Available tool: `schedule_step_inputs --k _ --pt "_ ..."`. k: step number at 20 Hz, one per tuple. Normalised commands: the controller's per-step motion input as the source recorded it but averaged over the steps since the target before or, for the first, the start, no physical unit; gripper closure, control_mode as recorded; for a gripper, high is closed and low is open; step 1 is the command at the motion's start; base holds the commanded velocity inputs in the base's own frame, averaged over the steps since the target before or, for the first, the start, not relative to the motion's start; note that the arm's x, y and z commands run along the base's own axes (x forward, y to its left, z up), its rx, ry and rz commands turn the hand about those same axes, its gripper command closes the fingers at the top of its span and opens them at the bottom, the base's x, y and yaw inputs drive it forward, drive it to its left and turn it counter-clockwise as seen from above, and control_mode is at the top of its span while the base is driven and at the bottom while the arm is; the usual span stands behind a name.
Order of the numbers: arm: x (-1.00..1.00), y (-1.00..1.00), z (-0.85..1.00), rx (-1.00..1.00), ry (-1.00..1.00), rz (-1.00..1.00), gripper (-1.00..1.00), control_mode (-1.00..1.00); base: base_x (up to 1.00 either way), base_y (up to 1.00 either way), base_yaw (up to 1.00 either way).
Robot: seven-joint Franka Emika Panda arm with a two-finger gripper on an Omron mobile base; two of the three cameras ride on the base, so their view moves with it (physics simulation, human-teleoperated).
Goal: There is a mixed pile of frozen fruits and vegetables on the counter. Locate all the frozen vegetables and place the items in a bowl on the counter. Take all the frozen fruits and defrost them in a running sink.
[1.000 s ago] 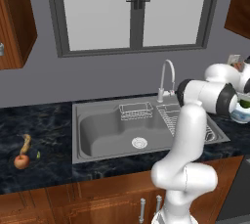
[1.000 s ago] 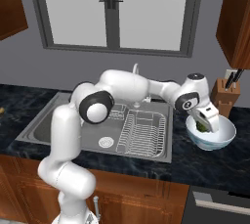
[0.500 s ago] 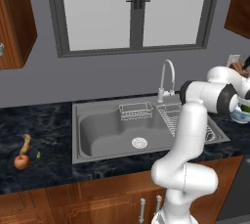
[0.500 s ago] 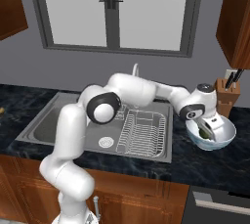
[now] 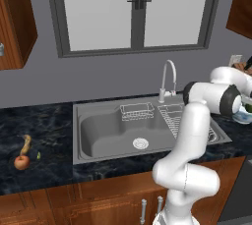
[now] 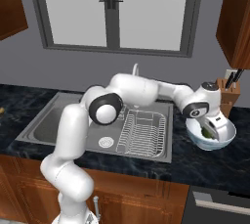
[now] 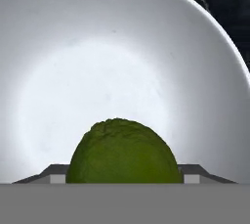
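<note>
My gripper (image 6: 210,128) reaches down into the white bowl (image 6: 227,136) on the black counter (image 6: 195,163), right of the sink (image 6: 53,120). It is shut on the lumpy green ball (image 7: 122,152), which hangs just over the bowl's inner floor (image 7: 97,61) in the hand view. Grey fingertips (image 7: 52,172) press on both sides of the ball. Far left on the counter (image 5: 49,175) lie the red-orange apple-like fruit (image 5: 21,162), the curved yellow-brown banana-like fruit (image 5: 25,144) and the tiny green bit (image 5: 38,155).
The curved silver faucet (image 5: 169,75) stands behind the basin, with wire racks (image 6: 141,131) on its right side. A knife block (image 6: 227,91) stands behind the bowl by the wall. The arm stretches across the sink. Wooden cabinets run under the worktop.
The hand has sunk with the green ball slightly deeper into the bowl. The fruits on the left have not moved.
</note>
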Motion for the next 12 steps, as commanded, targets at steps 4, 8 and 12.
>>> schedule_step_inputs --k 4,8,12 --pt "0.18 0.16 0.31 -0.03 -0.03 0.07 -1.0 -1.0 0.0 0.0 0.0" --pt "0.01 0.24 0.25 -0.01 -0.15 0.05 -1.0 -1.0 0.0 0.0 0.0" --pt "0.0 0.4 0.57 -0.08 -0.11 0.0 -1.0 -1.0 0.0 0.0 0.0"
